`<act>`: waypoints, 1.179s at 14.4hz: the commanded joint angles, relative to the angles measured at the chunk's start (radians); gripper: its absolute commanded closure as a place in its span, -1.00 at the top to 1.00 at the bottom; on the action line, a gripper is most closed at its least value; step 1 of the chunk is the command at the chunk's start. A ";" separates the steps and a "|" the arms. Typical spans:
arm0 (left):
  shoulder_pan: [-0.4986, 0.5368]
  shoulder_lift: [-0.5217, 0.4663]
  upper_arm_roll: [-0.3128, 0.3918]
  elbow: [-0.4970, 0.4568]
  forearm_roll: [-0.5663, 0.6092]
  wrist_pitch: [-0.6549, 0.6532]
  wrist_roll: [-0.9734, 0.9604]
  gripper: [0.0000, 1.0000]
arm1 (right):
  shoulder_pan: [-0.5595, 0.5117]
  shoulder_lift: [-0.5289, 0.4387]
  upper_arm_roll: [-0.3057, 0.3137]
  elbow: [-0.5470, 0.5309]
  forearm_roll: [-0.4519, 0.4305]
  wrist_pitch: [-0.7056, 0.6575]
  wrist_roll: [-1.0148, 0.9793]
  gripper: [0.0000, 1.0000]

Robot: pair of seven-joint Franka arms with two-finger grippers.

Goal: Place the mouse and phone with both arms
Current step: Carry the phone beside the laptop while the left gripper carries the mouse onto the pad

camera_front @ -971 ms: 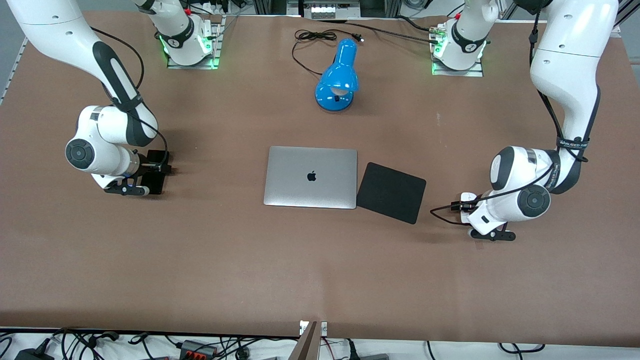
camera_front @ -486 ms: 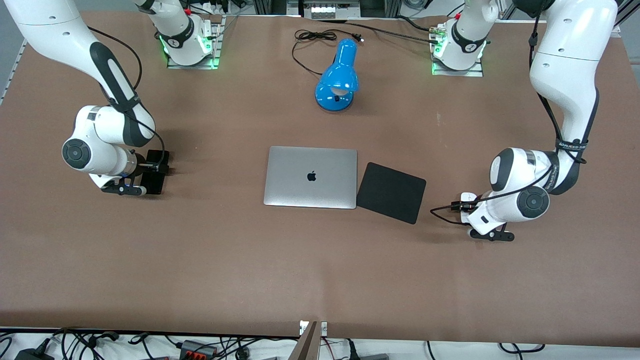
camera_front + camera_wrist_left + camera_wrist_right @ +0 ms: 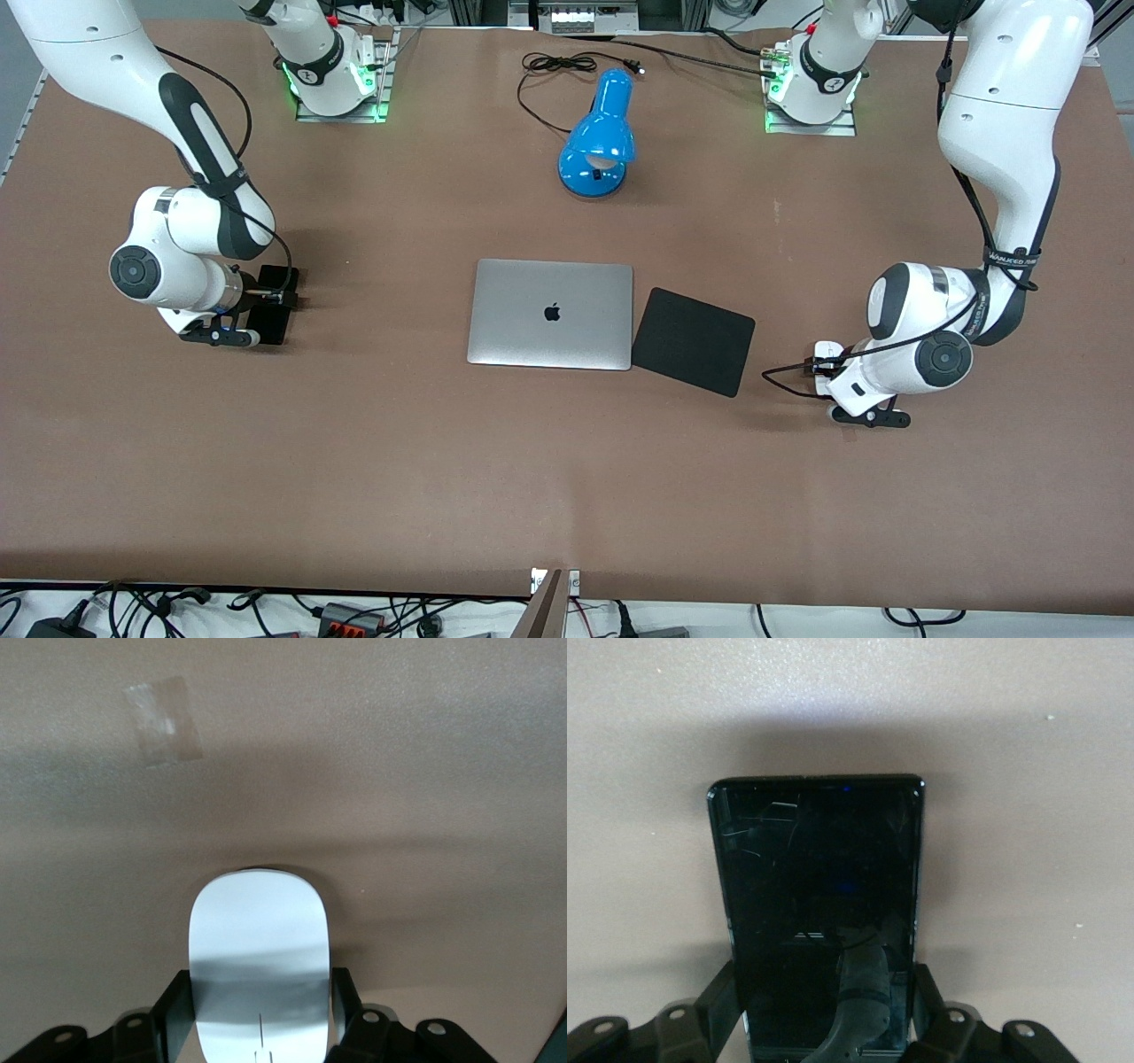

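Observation:
The white oval mouse [image 3: 260,939] sits between the fingers [image 3: 174,1005] of my left gripper [image 3: 260,992], which are closing on both its sides low over the brown table. In the front view that gripper [image 3: 828,365] is near the left arm's end of the table, beside the black pad, and a bit of the mouse [image 3: 826,348] shows. My right gripper [image 3: 824,992] is shut on the black glossy phone [image 3: 819,868], its fingers on the phone's long edges. In the front view the right gripper [image 3: 268,301] and the phone [image 3: 275,326] are near the right arm's end.
A closed silver laptop [image 3: 550,313] lies mid-table with a black square pad [image 3: 693,340] touching it on the left arm's side. A blue desk lamp [image 3: 598,142] and its black cable [image 3: 554,66] lie farther from the front camera. A bit of clear tape [image 3: 164,720] is stuck to the table.
The right arm's wrist has shifted slightly toward its end of the table with the phone. The left arm has edged very slightly toward the pad.

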 commanded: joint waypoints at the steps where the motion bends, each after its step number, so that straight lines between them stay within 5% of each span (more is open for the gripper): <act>1: 0.001 0.001 -0.001 0.014 0.022 -0.004 0.013 0.18 | -0.005 0.008 0.005 0.003 -0.003 0.011 -0.009 -0.43; 7: -0.048 -0.008 -0.024 0.109 0.005 -0.171 -0.010 0.14 | 0.015 -0.095 0.051 0.054 -0.001 -0.121 0.004 -0.47; 13: -0.195 0.003 -0.037 0.114 -0.145 -0.176 -0.184 0.15 | 0.036 -0.052 0.218 0.125 0.002 -0.134 0.205 -0.47; 17: -0.258 0.022 -0.037 0.111 -0.152 -0.169 -0.279 0.17 | 0.173 -0.017 0.228 0.166 0.003 -0.126 0.358 -0.47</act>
